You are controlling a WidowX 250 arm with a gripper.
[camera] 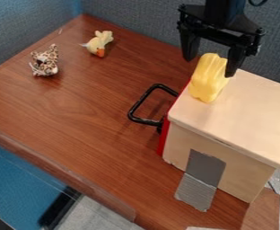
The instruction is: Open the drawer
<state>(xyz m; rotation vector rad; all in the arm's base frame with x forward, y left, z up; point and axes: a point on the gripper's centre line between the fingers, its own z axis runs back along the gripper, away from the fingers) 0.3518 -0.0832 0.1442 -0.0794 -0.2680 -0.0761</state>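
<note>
Fingers (235, 60) parted and grasping nothing, above the edge of the pale wooden box (244, 110). The black metal loop handle (143, 99) lies down and to the left of them in the view, projecting from the red drawer front (164, 134); its outer bar runs roughly parallel to that front. Drawer appears closed. Opening it would call for a pull leftward, away from the box. Possible obstruction — the ribbed yellow plastic object (207, 83) on the box top, just below the fingers. Spotted plush toy (45, 61) and pale yellow bird toy (98, 43) on the brown wooden tabletop (76, 108) — both well apart from the handle.
</note>
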